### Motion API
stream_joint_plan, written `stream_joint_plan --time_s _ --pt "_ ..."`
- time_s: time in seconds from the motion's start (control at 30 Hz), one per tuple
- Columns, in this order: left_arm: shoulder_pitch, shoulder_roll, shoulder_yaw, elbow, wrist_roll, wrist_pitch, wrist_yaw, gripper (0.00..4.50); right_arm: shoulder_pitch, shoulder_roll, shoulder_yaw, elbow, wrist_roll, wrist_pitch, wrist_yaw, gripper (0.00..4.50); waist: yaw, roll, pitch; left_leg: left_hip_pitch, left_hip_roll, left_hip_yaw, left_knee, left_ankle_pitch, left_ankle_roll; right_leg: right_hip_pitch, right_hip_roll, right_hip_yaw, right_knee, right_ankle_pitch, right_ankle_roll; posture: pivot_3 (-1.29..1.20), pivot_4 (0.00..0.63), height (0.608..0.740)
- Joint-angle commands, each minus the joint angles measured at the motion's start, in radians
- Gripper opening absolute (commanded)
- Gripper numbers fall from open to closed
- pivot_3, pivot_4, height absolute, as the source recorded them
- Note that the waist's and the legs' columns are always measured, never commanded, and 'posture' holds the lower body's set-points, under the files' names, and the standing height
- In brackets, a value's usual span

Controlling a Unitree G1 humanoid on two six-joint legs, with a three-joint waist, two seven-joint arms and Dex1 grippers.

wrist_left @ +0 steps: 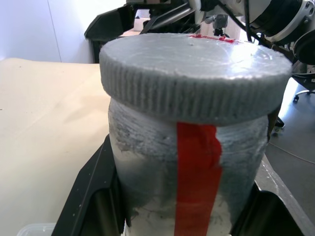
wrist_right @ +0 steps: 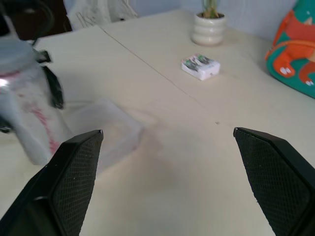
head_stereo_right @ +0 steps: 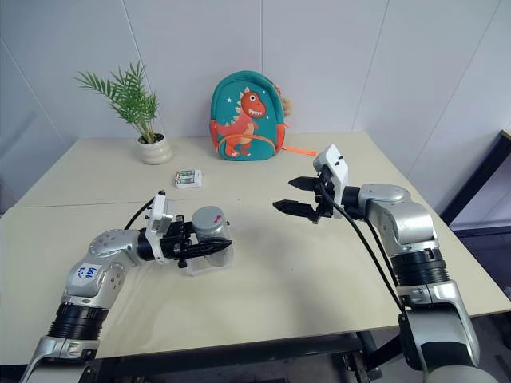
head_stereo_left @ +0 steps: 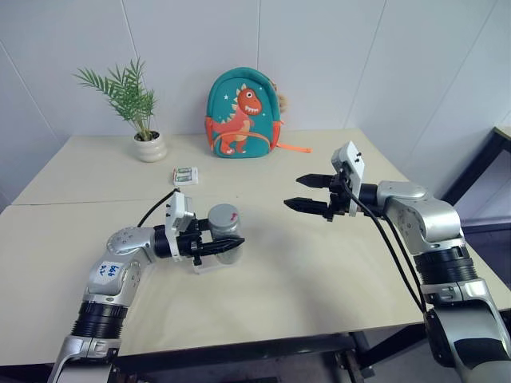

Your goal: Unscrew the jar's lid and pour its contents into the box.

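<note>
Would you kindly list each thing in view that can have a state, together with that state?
jar: upright, gripped by the left gripper, held over the box.
lid: on the jar, not yet off.
box: on the table, open-topped, nothing visible inside.
left gripper: shut on the jar.
right gripper: open, holding nothing, apart from the jar.
backpack: upright at the wall.
packet: lying flat.
</note>
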Motion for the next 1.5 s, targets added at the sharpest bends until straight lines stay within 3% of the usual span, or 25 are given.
stream_joint_plan --time_s 0.03,0.27,0.67,0.97,1.5 --pt "0.004 0.004 0.015 -0.032 -0.017 -0.006 0.002 2.02 -0.006 0.052 -0.008 -0.142 0.062 0.052 -0.036 4.46 -0.001 0.0 0.0 0.0 0.0 0.0 0.0 0.0 0.0 0.0 0.0 0.0 0.0 0.0 0.0 0.0 0.15 0.74" --pt "0.001 -0.004 0.009 -0.03 -0.015 -0.005 0.004 2.02 -0.014 0.209 0.074 -0.274 0.068 0.161 -0.174 4.46 0.004 0.0 0.0 0.0 0.0 0.0 0.001 0.0 0.0 0.0 0.0 0.0 0.002 0.0 0.0 0.0 0.15 0.74" --pt "0.004 -0.014 0.003 -0.04 -0.015 -0.004 0.012 2.02 -0.041 0.283 0.142 -0.243 0.027 0.174 -0.233 4.46 0.004 0.0 0.0 0.0 0.0 -0.001 0.001 0.0 0.0 0.0 0.0 0.0 0.002 0.0 0.0 0.0 0.15 0.74" --pt "0.003 -0.017 0.0 -0.036 -0.016 -0.006 0.015 2.02 -0.042 0.272 0.137 -0.231 0.016 0.164 -0.236 4.46 0.003 0.0 0.0 0.0 0.0 -0.001 0.001 0.0 0.0 0.0 0.0 0.0 0.002 0.0 0.0 0.0 0.15 0.74" --pt "0.013 -0.015 -0.001 -0.045 -0.022 0.0 0.021 2.02 0.001 0.088 0.045 -0.163 0.018 0.115 -0.186 4.46 0.006 0.0 0.0 0.0 0.0 -0.001 0.002 0.0 0.0 0.0 0.0 0.0 0.001 0.0 0.0 0.0 0.15 0.74"
